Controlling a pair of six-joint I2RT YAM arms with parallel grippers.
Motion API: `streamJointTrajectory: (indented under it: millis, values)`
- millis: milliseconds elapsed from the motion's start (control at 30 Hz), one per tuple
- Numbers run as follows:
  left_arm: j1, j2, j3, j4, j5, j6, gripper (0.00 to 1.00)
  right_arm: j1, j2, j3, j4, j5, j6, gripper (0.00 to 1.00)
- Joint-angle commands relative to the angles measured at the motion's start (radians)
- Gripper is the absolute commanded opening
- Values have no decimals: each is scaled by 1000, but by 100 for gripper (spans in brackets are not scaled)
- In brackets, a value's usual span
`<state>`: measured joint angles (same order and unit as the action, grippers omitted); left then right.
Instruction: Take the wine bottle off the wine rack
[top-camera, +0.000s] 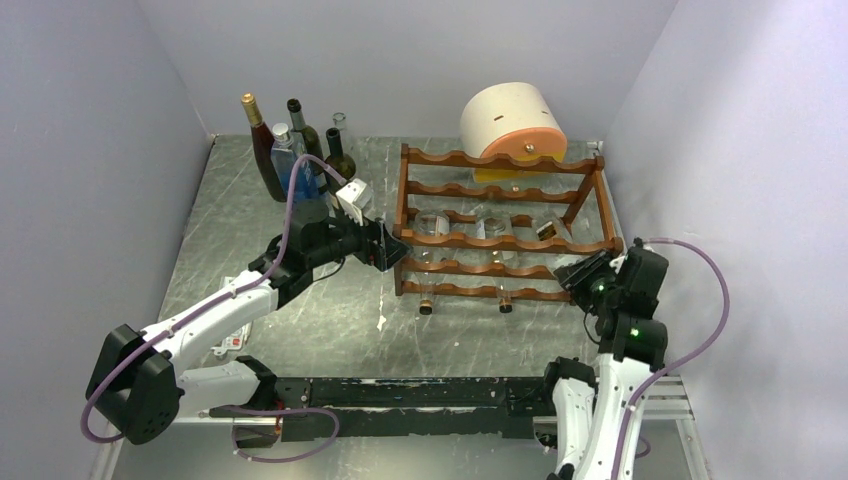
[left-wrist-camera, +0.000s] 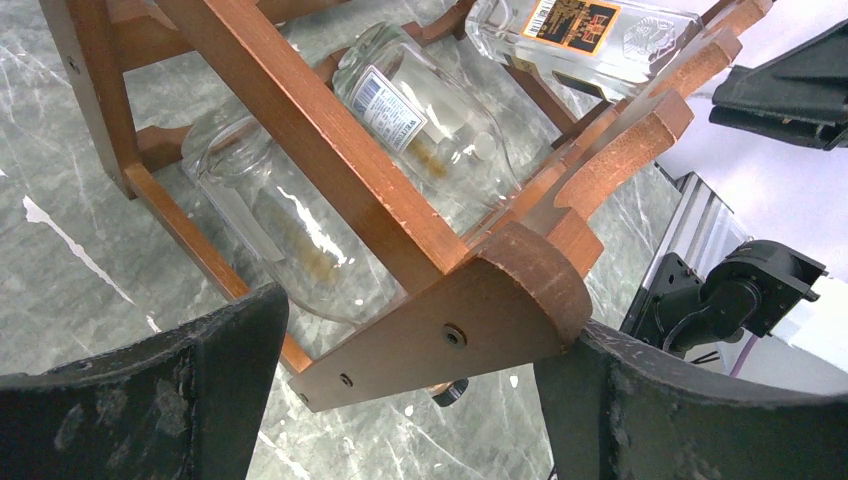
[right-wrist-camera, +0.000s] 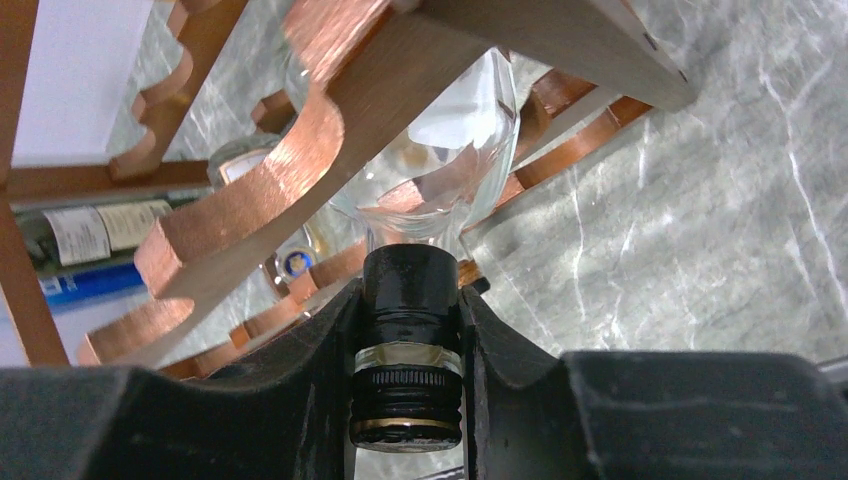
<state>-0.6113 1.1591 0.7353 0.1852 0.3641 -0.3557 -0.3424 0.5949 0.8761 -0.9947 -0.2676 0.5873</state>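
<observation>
Right fingers (right-wrist-camera: 310, 370) pinch capped neck of clear wine bottle (right-wrist-camera: 440, 170) at right end of wine rack (top-camera: 490, 160), far-right worktop (top-camera: 330, 320). Long axis points neck-first at them. Left fingers (left-wrist-camera: 200, 390) spread, straddling rack's left end.

Lit brightly, evenly from above; soft shadows under the wine rack (top-camera: 470, 240). White glare on the surface (top-camera: 320, 335) in front of it. Sharp in all 3 views.
</observation>
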Motion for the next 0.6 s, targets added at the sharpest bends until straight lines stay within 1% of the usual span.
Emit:
streamJointTrajectory:
  millis: [0,133,233,300,367,433,467,567]
  values:
    - [8,-25,1,14,-26,3,91,52,-77,-84,130,-153,-73,0]
    - [6,-120,21,-70,-163,60,91,55,-101,-125,141,-164,-74,0]
    - [-8,-211,51,-142,-242,129,90,68,-108,-123,104,-127,-92,0]
    - [-17,-264,70,-185,-252,144,88,79,-112,-109,77,-96,-107,0]
    - [-35,-299,65,-198,-242,122,85,93,-116,-99,64,-80,-113,0]
    - [-76,-324,42,-177,-221,93,82,102,-116,-99,61,-84,-110,0]
    - [-128,-331,32,-161,-226,84,81,105,-116,-103,62,-90,-109,0]
    - [-285,-347,24,-129,-350,92,81,114,-114,-110,64,-88,-109,0]
